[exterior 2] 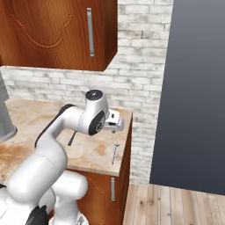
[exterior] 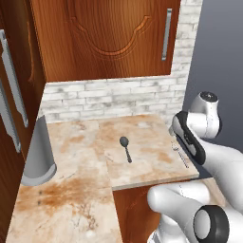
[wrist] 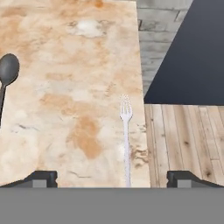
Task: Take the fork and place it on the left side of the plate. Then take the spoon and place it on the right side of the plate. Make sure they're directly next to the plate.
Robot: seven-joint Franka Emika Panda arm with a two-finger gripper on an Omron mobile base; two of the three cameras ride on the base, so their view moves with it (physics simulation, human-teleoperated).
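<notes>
My pincer hangs above the marbled tan stone counter with its jaws spread wide and nothing between them, its two dark fingertips set well apart at the bottom of the hand view. The step in hand, as I judge it, is picking up the thin, pale silver-grey metal fork, which lies flat on the counter close to its right-hand edge, tines pointing away from me and its slim handle running back toward the middle of my open jaws. To do this well I should come straight down with the handle centred between the fingers and close across its narrow width, not along it; the fork is so flat and thin that I would expect it to slip or tip if caught near one end, so a grip near the middle of the handle seems safest. Being this close to the edge, a nudge could push it off onto the wooden plank floor. The small dark grey spoon with an oval bowl lies well apart to the fork's left, nearer the middle of the counter. I cannot say from here where the plate is.
</notes>
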